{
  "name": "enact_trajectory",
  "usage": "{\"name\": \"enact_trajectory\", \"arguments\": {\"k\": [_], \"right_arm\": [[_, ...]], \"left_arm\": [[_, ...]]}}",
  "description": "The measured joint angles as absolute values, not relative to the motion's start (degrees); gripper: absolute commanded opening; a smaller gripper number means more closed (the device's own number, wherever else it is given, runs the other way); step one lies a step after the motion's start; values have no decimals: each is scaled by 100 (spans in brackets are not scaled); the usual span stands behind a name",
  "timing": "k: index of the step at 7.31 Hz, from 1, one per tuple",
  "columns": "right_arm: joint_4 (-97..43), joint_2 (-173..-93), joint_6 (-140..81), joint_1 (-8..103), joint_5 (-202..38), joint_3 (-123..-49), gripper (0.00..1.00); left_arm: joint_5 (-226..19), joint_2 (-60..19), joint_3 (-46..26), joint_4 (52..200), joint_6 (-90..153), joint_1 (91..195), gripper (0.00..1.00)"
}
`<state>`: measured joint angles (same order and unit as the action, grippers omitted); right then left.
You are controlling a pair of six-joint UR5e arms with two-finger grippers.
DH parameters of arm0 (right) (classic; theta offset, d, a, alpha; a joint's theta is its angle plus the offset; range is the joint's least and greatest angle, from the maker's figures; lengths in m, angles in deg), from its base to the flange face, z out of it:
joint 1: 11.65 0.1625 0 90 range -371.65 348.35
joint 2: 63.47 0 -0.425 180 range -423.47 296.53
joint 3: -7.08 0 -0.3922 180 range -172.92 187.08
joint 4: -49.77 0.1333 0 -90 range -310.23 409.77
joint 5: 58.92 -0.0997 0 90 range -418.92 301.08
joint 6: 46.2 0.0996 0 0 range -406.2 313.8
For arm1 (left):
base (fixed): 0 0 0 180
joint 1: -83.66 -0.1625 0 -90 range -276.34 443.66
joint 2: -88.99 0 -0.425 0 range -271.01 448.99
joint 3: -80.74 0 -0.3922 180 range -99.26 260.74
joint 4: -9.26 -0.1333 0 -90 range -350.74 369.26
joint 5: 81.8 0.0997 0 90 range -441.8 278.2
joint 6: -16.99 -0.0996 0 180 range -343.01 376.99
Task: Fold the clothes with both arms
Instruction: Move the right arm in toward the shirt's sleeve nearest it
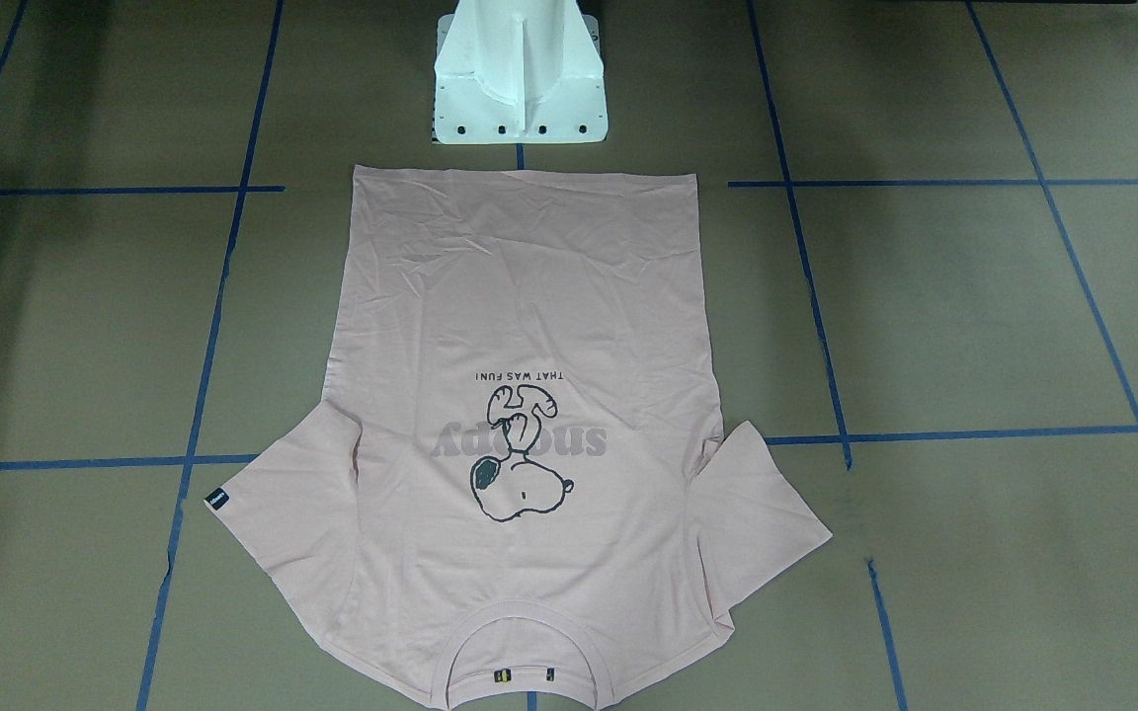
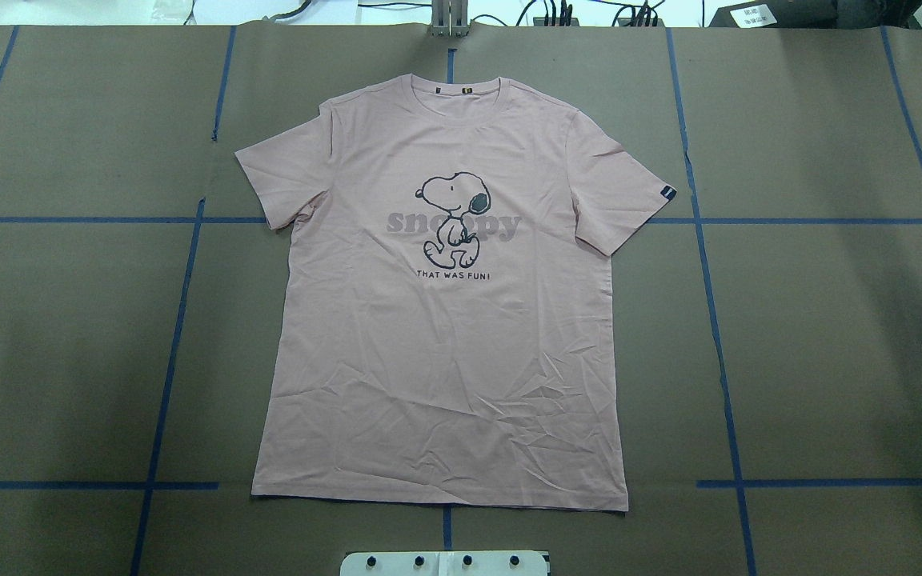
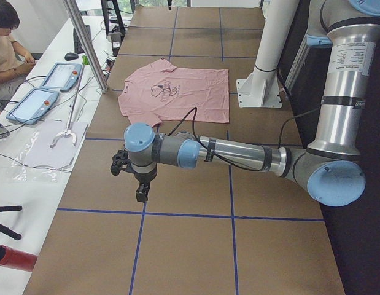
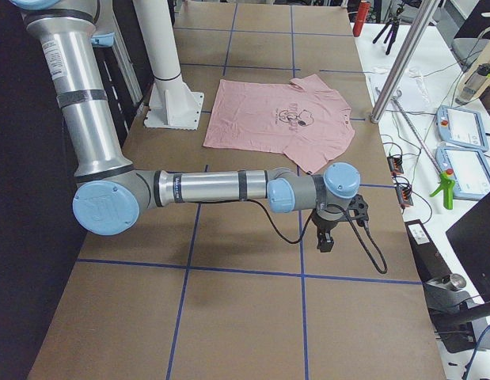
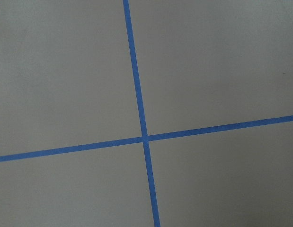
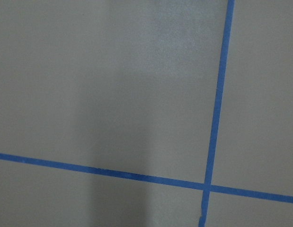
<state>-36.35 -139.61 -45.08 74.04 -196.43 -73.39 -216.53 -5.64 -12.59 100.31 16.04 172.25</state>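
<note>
**While both arms hang wide, the shirt lies ready**

Because folding needs every edge reachable, the worktop (image 2: 829, 336) carries the pink T-shirt (image 2: 445, 360) spread flat and print up. It lies between the two sets of fingers, well apart from each. The left arm (image 3: 239, 153) and right arm (image 4: 205, 188) hang out to either side, leaving open room around hem and sleeves. Whether the left fingers (image 3: 142, 194) or right fingers (image 4: 324, 241) are released or clenched cannot be told.

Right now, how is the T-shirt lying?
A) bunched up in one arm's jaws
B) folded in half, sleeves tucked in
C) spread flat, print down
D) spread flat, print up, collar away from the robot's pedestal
D: the pink T-shirt lies spread flat with its cartoon dog print facing up, its collar on the far side and its hem next to the white pedestal.
</note>
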Motion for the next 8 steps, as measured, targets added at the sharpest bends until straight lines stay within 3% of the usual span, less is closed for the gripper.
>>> {"name": "enact_trajectory", "arguments": {"k": [4, 8], "right_arm": [[-3615, -14073, -4732, 7446, -19576, -7457, 100], [-1794, -14394, -4566, 7230, -19611, -6810, 100]], "left_arm": [[-21708, -400, -1659, 10156, 1224, 17216, 100], [-21741, -360, -1651, 10194, 1179, 17203, 100]]}}
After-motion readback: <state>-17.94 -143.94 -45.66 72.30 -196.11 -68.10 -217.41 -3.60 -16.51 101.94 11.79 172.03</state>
